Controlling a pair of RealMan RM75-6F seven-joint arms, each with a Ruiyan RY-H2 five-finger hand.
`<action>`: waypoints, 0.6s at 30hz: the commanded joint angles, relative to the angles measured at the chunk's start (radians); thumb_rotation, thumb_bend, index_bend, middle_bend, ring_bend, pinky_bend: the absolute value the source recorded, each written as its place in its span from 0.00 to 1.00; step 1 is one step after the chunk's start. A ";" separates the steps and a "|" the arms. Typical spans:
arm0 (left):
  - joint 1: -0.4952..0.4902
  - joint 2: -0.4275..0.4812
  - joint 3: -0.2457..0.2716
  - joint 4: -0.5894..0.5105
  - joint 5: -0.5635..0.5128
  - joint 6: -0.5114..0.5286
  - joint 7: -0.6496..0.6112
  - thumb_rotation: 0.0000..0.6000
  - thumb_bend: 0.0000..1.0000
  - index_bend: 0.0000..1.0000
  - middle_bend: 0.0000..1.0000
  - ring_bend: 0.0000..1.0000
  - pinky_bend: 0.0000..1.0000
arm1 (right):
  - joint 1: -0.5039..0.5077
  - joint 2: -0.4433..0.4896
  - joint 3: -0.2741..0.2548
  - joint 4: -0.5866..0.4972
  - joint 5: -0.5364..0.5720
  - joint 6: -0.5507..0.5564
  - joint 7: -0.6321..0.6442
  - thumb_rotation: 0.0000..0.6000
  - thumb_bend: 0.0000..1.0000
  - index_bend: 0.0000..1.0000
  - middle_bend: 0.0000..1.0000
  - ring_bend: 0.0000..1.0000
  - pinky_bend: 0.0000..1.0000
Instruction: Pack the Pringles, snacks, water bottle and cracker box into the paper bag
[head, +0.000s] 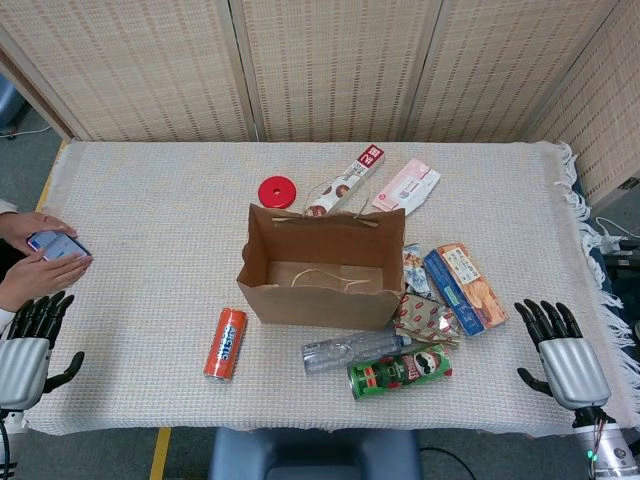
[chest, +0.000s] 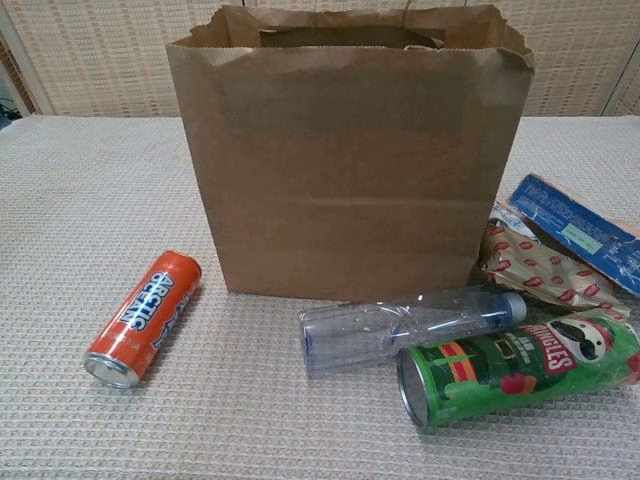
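The brown paper bag (head: 320, 295) (chest: 350, 160) stands open and upright mid-table. In front of it to the right lie a clear water bottle (head: 352, 351) (chest: 405, 325) and a green Pringles can (head: 400, 372) (chest: 515, 365) on their sides. A red-patterned snack packet (head: 425, 317) (chest: 535, 270) and a blue-and-orange cracker box (head: 464, 288) (chest: 575, 230) lie right of the bag. My left hand (head: 25, 350) hovers open above the front left edge. My right hand (head: 562, 352) hovers open above the front right edge, well clear of the cracker box. Neither hand shows in the chest view.
An orange can (head: 226, 343) (chest: 143, 318) lies left of the bag. Behind the bag are a red lid (head: 277, 191), a long red-and-white box (head: 345, 181) and a pink packet (head: 407, 186). A person's hands holding a phone (head: 55, 244) reach in at the left edge.
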 joint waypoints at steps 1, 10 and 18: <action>0.000 0.000 0.000 0.000 0.000 0.000 0.000 1.00 0.34 0.00 0.00 0.00 0.00 | 0.000 0.001 0.000 0.000 0.001 0.000 0.001 1.00 0.10 0.00 0.03 0.00 0.00; -0.001 0.001 0.000 0.002 0.000 -0.001 -0.007 1.00 0.34 0.00 0.00 0.00 0.00 | 0.006 0.003 -0.008 -0.004 -0.022 -0.005 0.028 1.00 0.10 0.00 0.03 0.00 0.00; -0.004 0.002 -0.003 -0.003 -0.008 -0.008 -0.001 1.00 0.34 0.00 0.00 0.00 0.00 | 0.041 0.016 -0.054 -0.067 -0.129 -0.052 0.103 1.00 0.10 0.02 0.10 0.08 0.16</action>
